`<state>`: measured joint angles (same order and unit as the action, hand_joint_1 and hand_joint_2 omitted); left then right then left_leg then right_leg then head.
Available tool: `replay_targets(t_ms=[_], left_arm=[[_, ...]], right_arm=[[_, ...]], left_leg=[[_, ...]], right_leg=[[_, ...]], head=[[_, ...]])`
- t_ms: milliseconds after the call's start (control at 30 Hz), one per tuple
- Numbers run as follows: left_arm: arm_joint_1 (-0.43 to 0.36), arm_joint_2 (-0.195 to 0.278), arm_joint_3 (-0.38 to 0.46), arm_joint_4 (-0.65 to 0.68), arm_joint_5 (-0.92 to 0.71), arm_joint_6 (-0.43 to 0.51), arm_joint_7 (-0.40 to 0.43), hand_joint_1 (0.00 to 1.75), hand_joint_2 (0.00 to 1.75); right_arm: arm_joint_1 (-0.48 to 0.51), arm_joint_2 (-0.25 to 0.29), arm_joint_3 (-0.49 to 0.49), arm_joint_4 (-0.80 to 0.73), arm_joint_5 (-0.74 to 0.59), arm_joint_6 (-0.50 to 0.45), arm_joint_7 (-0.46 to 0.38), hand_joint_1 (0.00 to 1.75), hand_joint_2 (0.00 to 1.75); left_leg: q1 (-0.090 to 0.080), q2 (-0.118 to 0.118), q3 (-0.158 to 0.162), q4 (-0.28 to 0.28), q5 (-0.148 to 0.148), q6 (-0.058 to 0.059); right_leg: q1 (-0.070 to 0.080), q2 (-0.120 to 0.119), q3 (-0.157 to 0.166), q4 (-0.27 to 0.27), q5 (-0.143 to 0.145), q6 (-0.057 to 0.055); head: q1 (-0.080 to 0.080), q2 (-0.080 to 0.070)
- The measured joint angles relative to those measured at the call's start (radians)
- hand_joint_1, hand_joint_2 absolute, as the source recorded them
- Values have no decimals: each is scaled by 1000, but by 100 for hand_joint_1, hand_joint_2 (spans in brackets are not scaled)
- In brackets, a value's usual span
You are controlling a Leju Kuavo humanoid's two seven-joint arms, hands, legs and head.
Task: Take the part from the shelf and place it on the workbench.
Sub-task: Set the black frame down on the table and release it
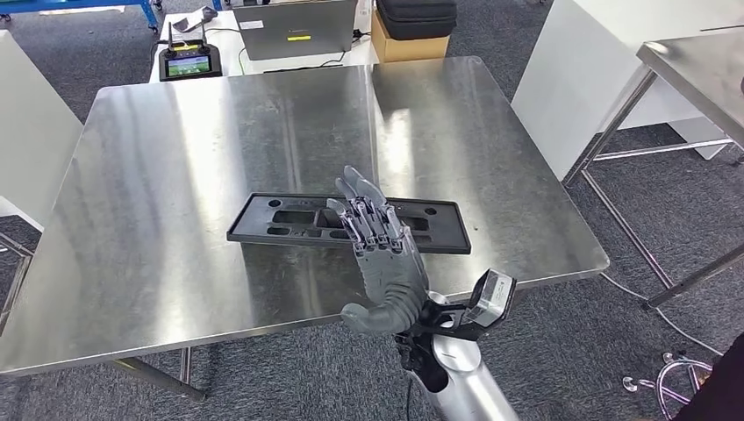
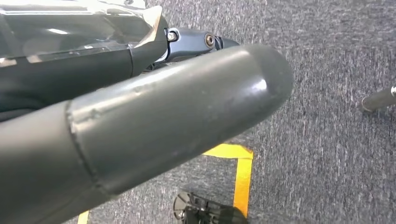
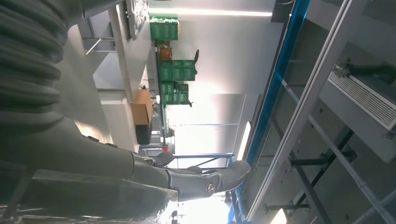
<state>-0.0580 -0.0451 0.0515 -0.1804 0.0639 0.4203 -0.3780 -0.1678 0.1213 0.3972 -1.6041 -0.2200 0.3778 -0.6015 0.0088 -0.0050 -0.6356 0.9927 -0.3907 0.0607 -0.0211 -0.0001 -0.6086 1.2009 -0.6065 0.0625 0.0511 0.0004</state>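
Part (image 1: 349, 222) lies flat on the steel surface (image 1: 175, 175) nr front edge, looks set down w/ right hand (image 1: 379, 254) above it, fingers (image 1: 360, 189) straight, holding nothing; left hand's (image 2: 140, 135) state unclear.

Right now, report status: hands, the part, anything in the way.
Right hand open, fingers spread above the part, holding nothing. Left hand hanging over carpet, state unclear. Part lies flat on the workbench. Nothing else near it on the bench.
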Motion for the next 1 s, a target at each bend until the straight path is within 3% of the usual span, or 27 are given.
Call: replay_targets(t_ms=[33, 100, 167, 233, 267, 333, 400, 433, 467, 500, 600, 667, 767, 833, 900, 933, 967, 1000], left_arm=[[0, -2, 0, 0, -1, -3, 0, 0, 0], [-1, -6, 0, 0, -2, -7, 1, 0, 0], [-3, -8, 0, 0, -3, -8, 2, 0, 0], [-4, -9, 0, 0, -4, -8, 2, 0, 0], [-4, -9, 0, 0, -6, -8, 2, 0, 0], [-4, -10, 0, 0, -10, -9, 5, 0, 0], [-5, -10, 0, 0, -14, -9, 9, 0, 0], [-6, -10, 0, 0, -15, -10, 11, 0, 0], [-6, -10, 0, 0, -16, -10, 12, 0, 0], [-6, -10, 0, 0, -17, -10, 13, 0, 0], [-8, -10, 0, 0, -17, -11, 13, 0, 0], [-9, -10, -1, 0, -17, -11, 14, 0, 0], [-13, -12, -1, 0, -17, -11, 15, 0, 0], [-14, -13, -1, 0, -19, -12, 15, 0, 0], [-14, -12, -2, 0, -20, -13, 16, 0, 0], [-14, -11, -2, 0, -21, -15, 16, 0, 0], [-14, -11, -2, 0, -21, -17, 17, 0, 0], [-14, -11, -2, 0, -23, -19, 19, 0, 0]], right_arm=[[0, 0, -1, 1, 0, 2, 1, 0, 175], [-1, 0, -1, 4, 0, 7, 5, 0, 175], [-3, 0, -1, 6, 1, 11, 8, 0, 175], [-6, 4, -1, 7, 1, 13, 10, 0, 175], [-7, 8, -2, 8, 1, 13, 11, 0, 175], [-9, 14, -2, 10, 2, 15, 11, 0, 175], [-7, 16, -2, 14, 3, 17, 12, 0, 175], [-6, 16, -2, 17, 4, 17, 12, 0, 175], [-5, 16, -2, 19, 4, 17, 12, 0, 175], [-4, 16, -2, 21, 4, 17, 12, 0, 175], [-5, 16, -2, 25, 5, 17, 12, 0, 175], [-5, 16, -3, 26, 5, 17, 13, 0, 175], [-5, 15, -4, 27, 5, 17, 13, 0, 175], [-5, 14, -5, 29, 5, 17, 13, 0, 175], [-4, 12, -7, 32, 8, 16, 13, 0, 175], [-4, 11, -8, 34, 10, 14, 13, 0, 175], [-4, 10, -9, 37, 14, 11, 13, 0, 175], [-4, 10, -11, 39, 17, 6, 13, 0, 175]], left_leg=[[0, -1, 0, 1, 2, -3], [-2, -3, -1, 3, 6, -14], [-5, -4, -1, 6, 8, -26], [-1, -4, -7, 13, 0, -36], [2, -2, -15, 31, -26, -41], [5, 0, -52, 138, -127, -51], [6, 1, -96, 293, -225, -57], [7, 1, -104, 345, -244, -59], [8, 2, -95, 358, -241, -59], [10, 2, -66, 329, -222, -59], [12, 1, 66, 125, -136, -51], [11, 1, 103, 50, -109, -46], [12, 2, 94, 27, -99, -34], [10, 3, 78, 21, -86, -16], [2, 4, 57, 21, -71, -2], [-3, 4, 47, 21, -62, 1], [-8, 5, 36, 21, -54, 4], [-12, 5, 27, 21, -45, 5]], right_leg=[[-2, 0, 39, -74, 29, 8], [-2, 1, 101, -187, 81, 8], [1, 4, 108, -215, 101, -11], [-8, 4, 96, -222, 106, -31], [-13, 3, 94, -224, 112, -41], [-16, 0, 85, -226, 127, -59], [-15, -1, 73, -225, 139, -63], [-16, -2, 68, -225, 143, -62], [-16, -3, 65, -224, 146, -60], [-16, -4, 65, -224, 147, -58], [-9, -4, 63, -216, 148, -54], [1, -2, 54, -206, 153, -46], [8, -2, 29, -186, 146, -31], [8, -2, -10, -107, 91, -36], [8, -2, -58, 28, 22, -43], [9, -2, -70, 79, 5, -42], [10, -2, -66, 96, 6, -38], [12, -2, -42, 74, 22, -33]], head=[[0, 0], [0, 0], [-2, 0], [-2, 0], [-3, 0], [-3, 0], [-3, 0], [-3, 0], [-3, 0], [-3, 0], [-3, 0], [-2, 0], [-2, 0], [-1, 0], [0, 0], [0, 0], [0, 0], [0, 0]])
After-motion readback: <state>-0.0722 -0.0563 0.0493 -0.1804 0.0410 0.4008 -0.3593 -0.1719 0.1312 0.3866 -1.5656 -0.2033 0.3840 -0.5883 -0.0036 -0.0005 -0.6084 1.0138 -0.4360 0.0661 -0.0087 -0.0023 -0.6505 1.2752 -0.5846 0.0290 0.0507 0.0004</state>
